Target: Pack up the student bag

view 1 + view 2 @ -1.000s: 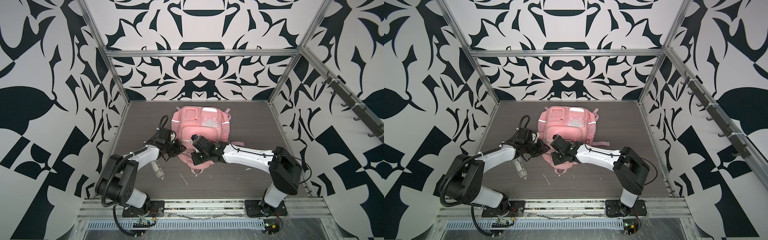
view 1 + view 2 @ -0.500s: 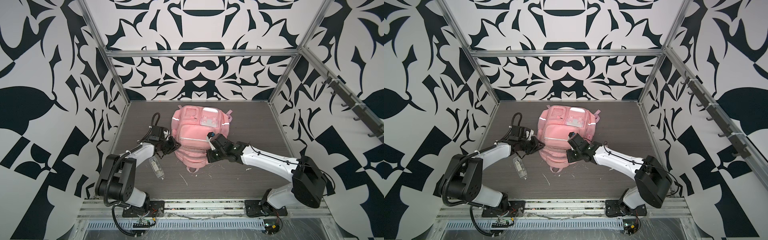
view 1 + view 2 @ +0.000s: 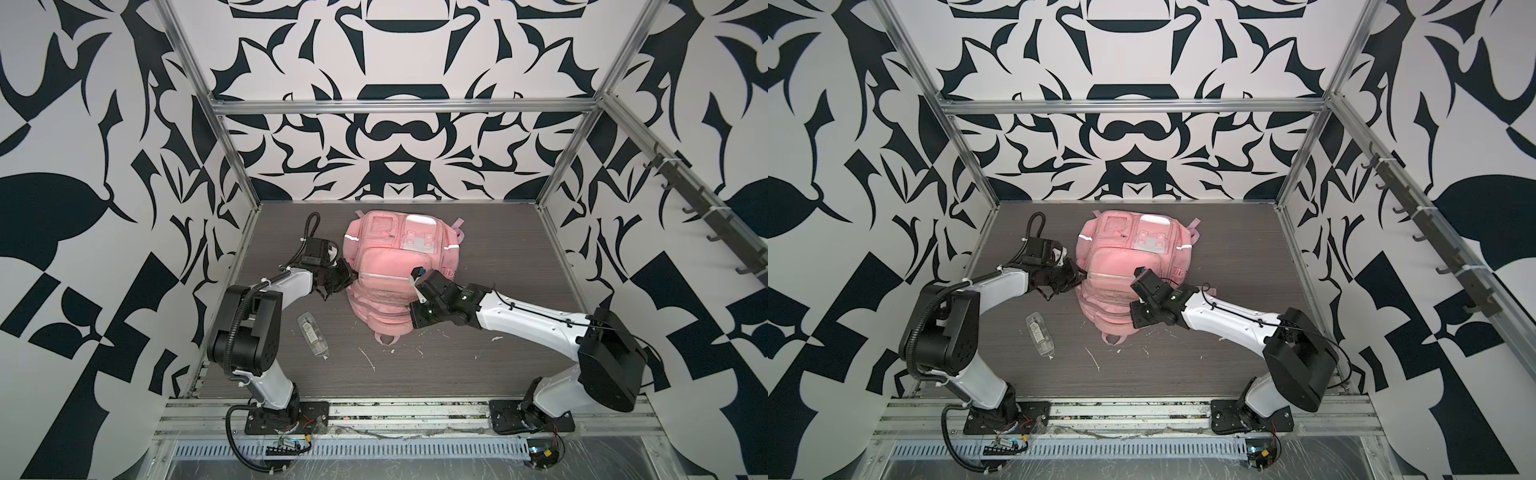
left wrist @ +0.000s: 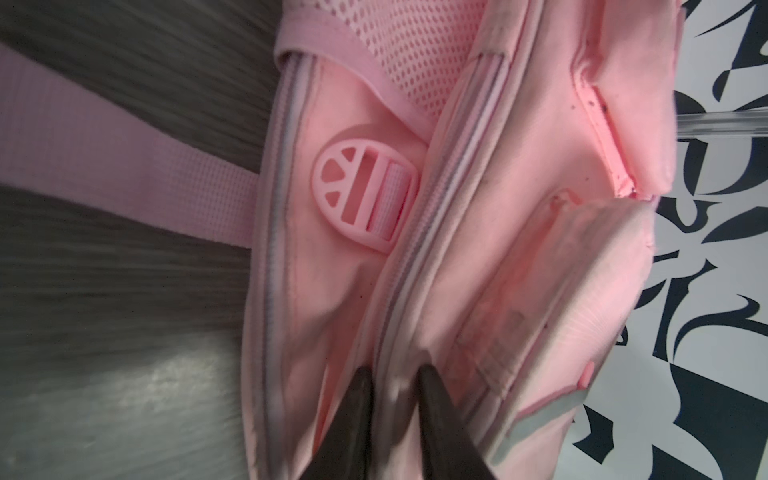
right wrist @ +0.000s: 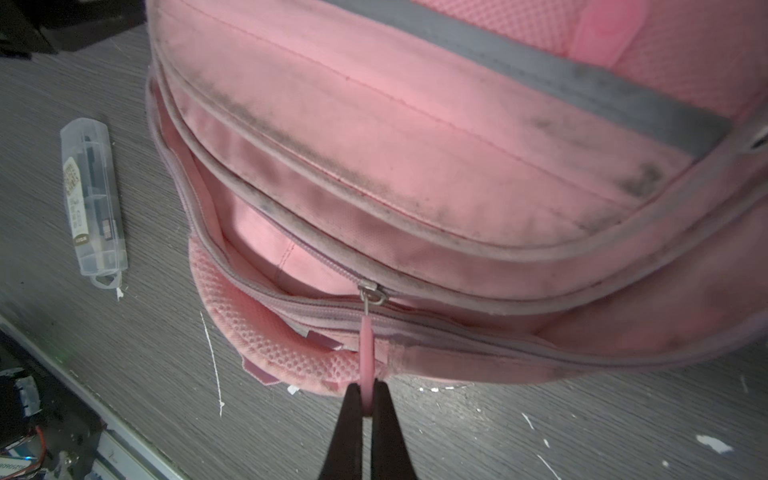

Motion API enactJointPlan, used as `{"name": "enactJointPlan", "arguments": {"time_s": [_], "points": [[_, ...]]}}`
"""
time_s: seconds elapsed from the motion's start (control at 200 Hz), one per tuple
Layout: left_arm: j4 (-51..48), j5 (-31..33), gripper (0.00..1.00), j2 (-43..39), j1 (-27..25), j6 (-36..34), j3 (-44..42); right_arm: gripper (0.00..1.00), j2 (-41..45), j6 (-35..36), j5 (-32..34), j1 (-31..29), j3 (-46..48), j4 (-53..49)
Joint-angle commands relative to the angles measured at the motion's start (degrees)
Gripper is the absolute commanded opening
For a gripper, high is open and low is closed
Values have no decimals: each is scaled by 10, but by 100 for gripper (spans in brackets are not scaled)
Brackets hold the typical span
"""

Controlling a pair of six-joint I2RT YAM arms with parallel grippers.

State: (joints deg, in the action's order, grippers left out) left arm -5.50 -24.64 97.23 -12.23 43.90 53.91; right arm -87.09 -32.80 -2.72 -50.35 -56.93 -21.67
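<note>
The student bag [image 3: 395, 266] [image 3: 1121, 257], pink with silver strips, lies front-up in mid table. My left gripper [image 3: 344, 274] [image 3: 1080, 274] is at its left side. In the left wrist view the dark fingers [image 4: 432, 399] stand open over a zip seam of the bag [image 4: 519, 166], left gripper [image 4: 392, 374]. My right gripper [image 3: 412, 320] [image 3: 1133, 320] is at the bag's near rim. There, right gripper [image 5: 366, 395] is shut on the pink zip pull [image 5: 366, 353] below the slider [image 5: 371, 291]. The zip gapes on one side of the slider, showing pink lining of the bag [image 5: 415, 124].
A clear plastic case [image 3: 312, 334] [image 3: 1040, 334] [image 5: 92, 199] lies on the dark table [image 3: 498, 374] between the left arm and the bag. White scraps [image 3: 368, 359] dot the front. Patterned walls close in three sides; a hook rail [image 3: 706, 216] runs along the right wall.
The right arm has swung out to the right and its gripper has drawn the zip pull rightward along the bag's near rim. The left gripper shifted back along the bag's left side. The bag bulges higher.
</note>
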Motion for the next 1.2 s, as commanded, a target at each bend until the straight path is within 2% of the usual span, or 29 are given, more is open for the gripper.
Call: {"name": "enactJointPlan", "arguments": {"time_s": [0.0,0.205,0.345,0.61,0.815,1.195], "points": [[16,5,24,28,3,6,41,0,-8,-4,0,-16,-43,21],[17,3,29,72,9,11,86,0,-44,-1,-4,-34,-85,26],[17,1,34,64,15,14,84,0,-56,0,-7,-37,-93,27],[12,4,47,-44,7,20,-24,0,-54,2,-8,-37,-79,35],[-5,12,49,-138,-26,35,-89,0,-50,6,-11,-37,-79,34],[23,20,50,-146,-88,83,-128,0,-46,6,-7,-38,-86,32]]}}
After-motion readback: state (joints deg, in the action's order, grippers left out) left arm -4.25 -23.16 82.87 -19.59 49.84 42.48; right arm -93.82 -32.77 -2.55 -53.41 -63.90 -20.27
